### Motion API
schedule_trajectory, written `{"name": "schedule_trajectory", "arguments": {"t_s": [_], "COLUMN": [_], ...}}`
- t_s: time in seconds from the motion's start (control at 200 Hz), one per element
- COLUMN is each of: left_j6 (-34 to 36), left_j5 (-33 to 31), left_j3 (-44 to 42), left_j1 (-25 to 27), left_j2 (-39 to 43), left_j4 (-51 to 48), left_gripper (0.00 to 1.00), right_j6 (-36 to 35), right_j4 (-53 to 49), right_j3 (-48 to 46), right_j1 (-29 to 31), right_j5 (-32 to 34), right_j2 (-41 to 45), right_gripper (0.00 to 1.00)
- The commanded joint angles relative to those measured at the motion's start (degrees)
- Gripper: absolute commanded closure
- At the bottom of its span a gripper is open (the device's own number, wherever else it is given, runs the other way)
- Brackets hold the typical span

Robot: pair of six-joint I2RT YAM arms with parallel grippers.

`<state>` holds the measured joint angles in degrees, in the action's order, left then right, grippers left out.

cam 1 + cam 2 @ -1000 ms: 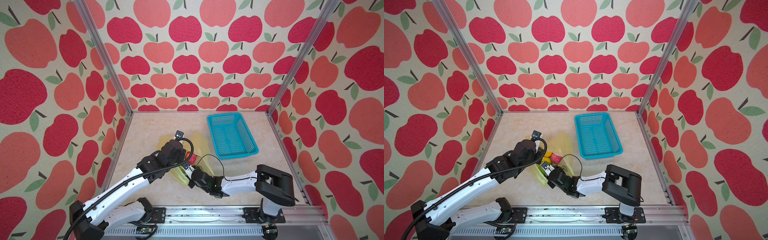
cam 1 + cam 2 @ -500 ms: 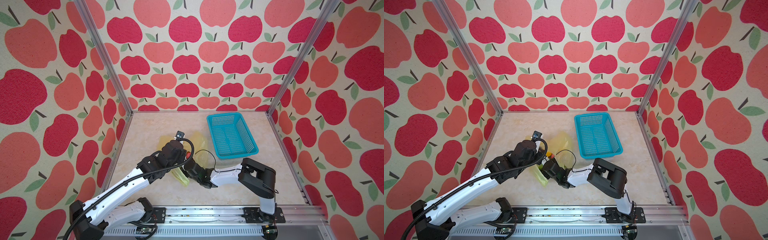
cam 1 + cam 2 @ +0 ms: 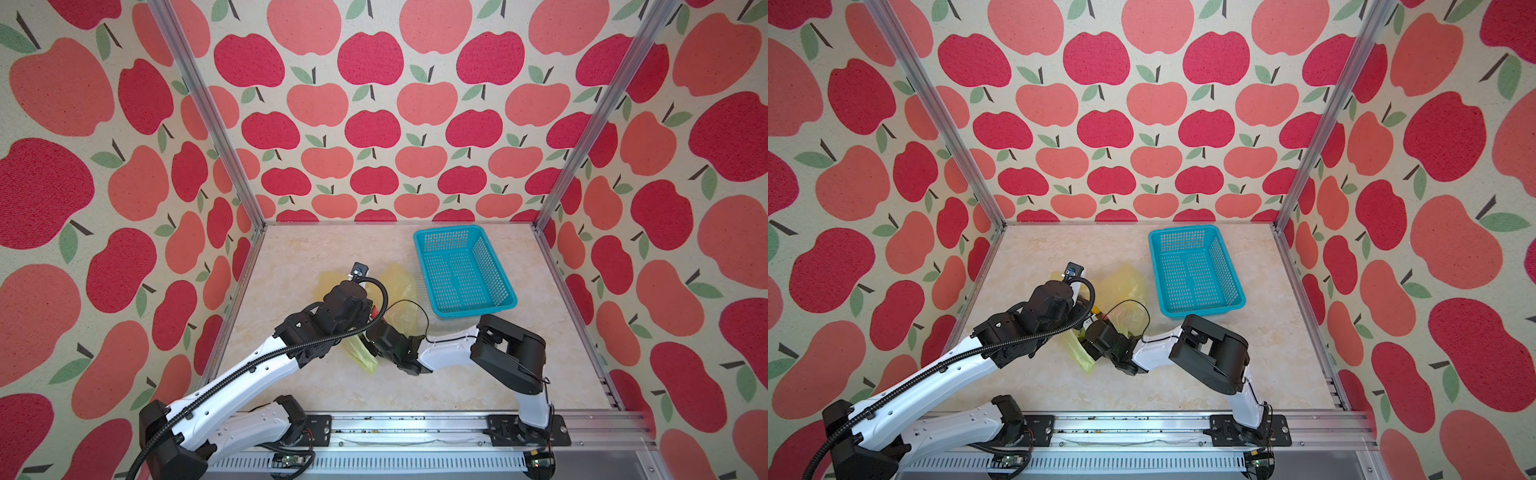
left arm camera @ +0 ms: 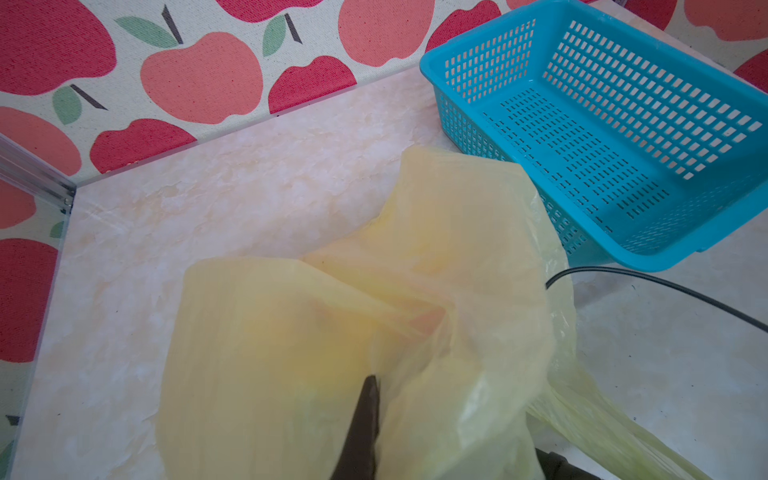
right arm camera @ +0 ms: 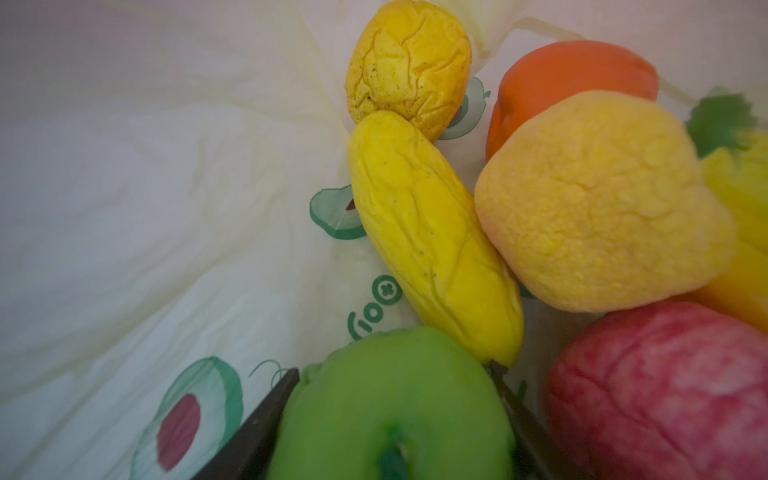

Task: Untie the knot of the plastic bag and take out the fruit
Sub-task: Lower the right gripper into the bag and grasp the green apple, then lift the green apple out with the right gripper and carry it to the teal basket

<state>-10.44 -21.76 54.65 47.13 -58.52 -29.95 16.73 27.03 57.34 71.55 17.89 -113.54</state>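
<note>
Right tool (image 5: 395, 370), two fingers (image 5: 266, 415), clasps one green fruit (image 5: 390, 419).

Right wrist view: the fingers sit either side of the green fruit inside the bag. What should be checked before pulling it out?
1. Is the plastic bag open: ok, the right gripper is inside it.
2. Is the left gripper holding the bag: ok, shut on a fold.
3. Is the green fruit between the fingers: ok.
4. Is the grip firm: cannot tell.
5. Are the neighbours free: not ok, the long yellow fruit rests against the green fruit.
6. Is the teal basket ready: ok, nothing in it.
</note>
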Motion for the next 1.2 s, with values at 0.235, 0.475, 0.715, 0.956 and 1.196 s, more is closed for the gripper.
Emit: {"name": "schedule_trajectory", "arguments": {"t_s": [0.235, 0.475, 0.715, 0.956, 1.196], "left_j6": [0.29, 0.15, 0.15, 0.07, 0.12], "left_j5": [-1.97, -2.61, -3.01, -2.52, -1.88], "left_j3": [-0.62, -1.02, -1.37, -1.13, -1.38], "left_j1": [-0.12, -0.55, -0.81, -0.99, -0.99], "left_j2": [-0.43, -0.19, -0.27, -0.55, -0.34], "left_j4": [-0.16, 0.07, 0.49, 0.17, 0.67], "left_gripper": [1.00, 1.00, 1.00, 1.00, 1.00], "right_j6": [-6.95, -11.30, -16.75, -21.06, -24.47], "right_j4": [7.70, 11.48, 12.93, 13.59, 4.93], "right_j3": [-8.87, -16.69, -22.84, -27.09, -25.01], "right_j1": [4.82, 6.41, 8.66, 8.77, 0.13], "right_j5": [2.14, 4.41, 9.56, 10.59, 18.26], "right_j2": [12.24, 22.86, 35.93, 47.68, 60.80], "right_gripper": [0.52, 0.59, 0.63, 0.66, 0.67]}}
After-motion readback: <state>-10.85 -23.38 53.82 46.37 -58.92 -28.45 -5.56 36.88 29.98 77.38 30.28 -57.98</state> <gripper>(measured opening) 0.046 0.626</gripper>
